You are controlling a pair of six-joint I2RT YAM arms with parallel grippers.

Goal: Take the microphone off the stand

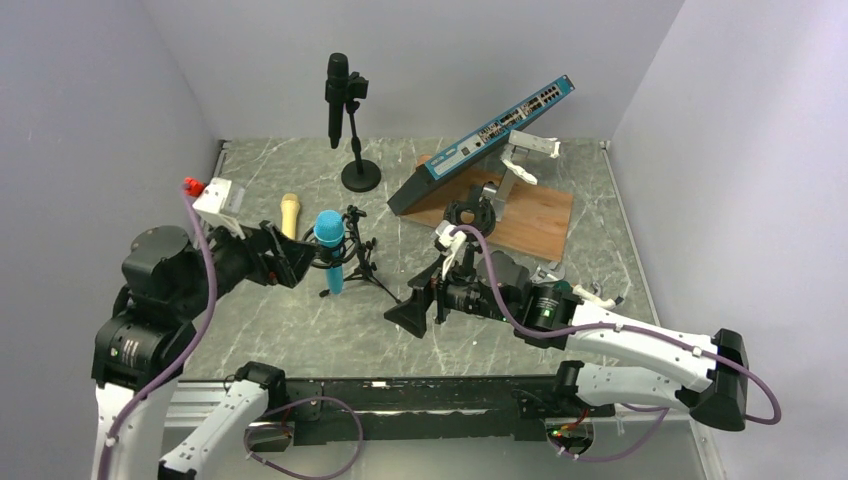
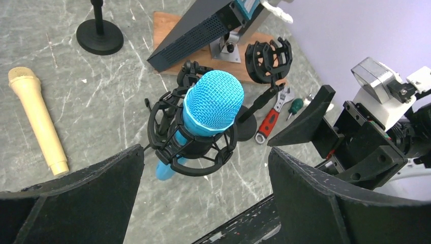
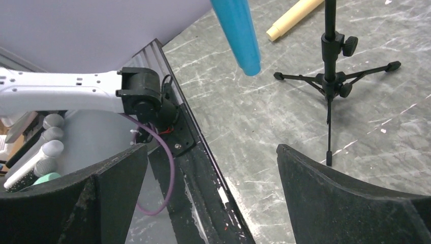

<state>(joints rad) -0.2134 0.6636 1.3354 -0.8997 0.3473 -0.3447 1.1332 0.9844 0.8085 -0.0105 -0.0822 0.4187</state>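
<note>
A blue microphone [image 1: 331,250] sits upright in a black shock mount [image 2: 190,152] on a small black tripod stand [image 1: 362,270] at the table's middle left. In the left wrist view its blue mesh head [image 2: 212,101] is just ahead of my open jaws. My left gripper [image 1: 297,258] is open, close beside the microphone on its left, not touching it. My right gripper [image 1: 412,312] is open and empty, right of the tripod. The right wrist view shows the microphone's blue tail [image 3: 239,35] and the tripod legs [image 3: 333,81].
A beige microphone [image 1: 290,213] lies on the table behind the left gripper. A black microphone on a round-base stand [image 1: 345,110] stands at the back. A blue network switch [image 1: 485,135] leans on a wooden board [image 1: 530,215]. A red wrench [image 2: 269,122] and another shock mount [image 2: 268,58] lie near.
</note>
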